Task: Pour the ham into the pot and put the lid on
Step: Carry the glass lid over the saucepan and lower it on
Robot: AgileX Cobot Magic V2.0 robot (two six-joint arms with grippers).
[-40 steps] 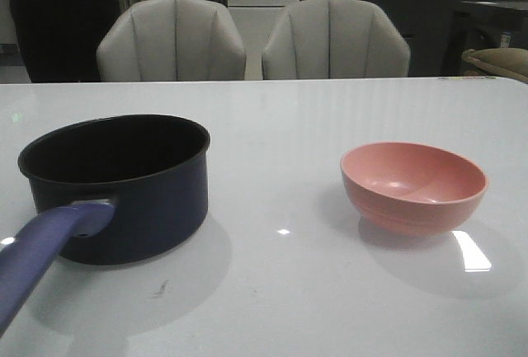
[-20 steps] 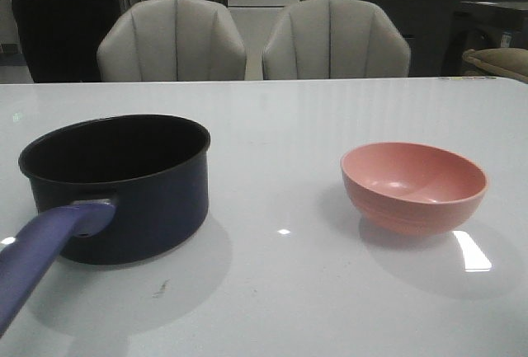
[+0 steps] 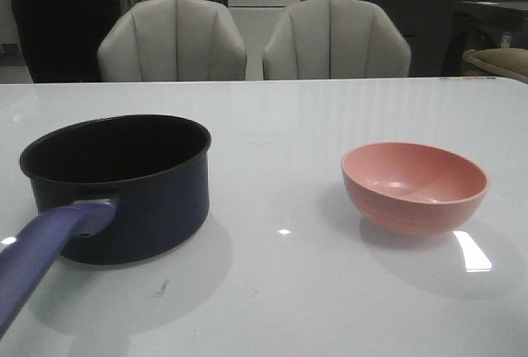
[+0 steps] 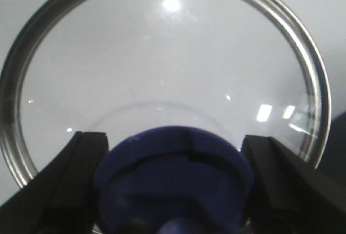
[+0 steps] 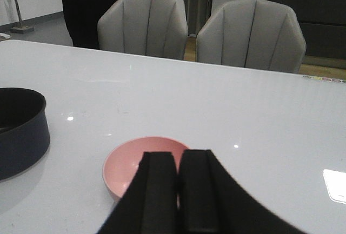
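Only the left gripper with the lid has moved since the earlier front pictures: pot and bowl stand as they did. No ham slices can be made out; the inside of the bowl (image 3: 414, 185) looks plain pink. The pot (image 3: 120, 185) stands uncovered on the left part of the table (image 3: 280, 291), its handle (image 3: 41, 250) pointing toward the camera. The bowl stands upright on the right part, well apart from the pot.

On the left wrist view, the lid (image 4: 162, 77) is held above the white surface, knob (image 4: 173, 182) up. The left gripper (image 4: 173, 191) has its fingers (image 4: 70, 185) wide apart, one on each side of the knob, holding it.

The right gripper (image 5: 177, 191) has its fingers pressed together, holding nothing, high up and back from the bowl. Two chairs (image 3: 173, 39) stand behind the table.
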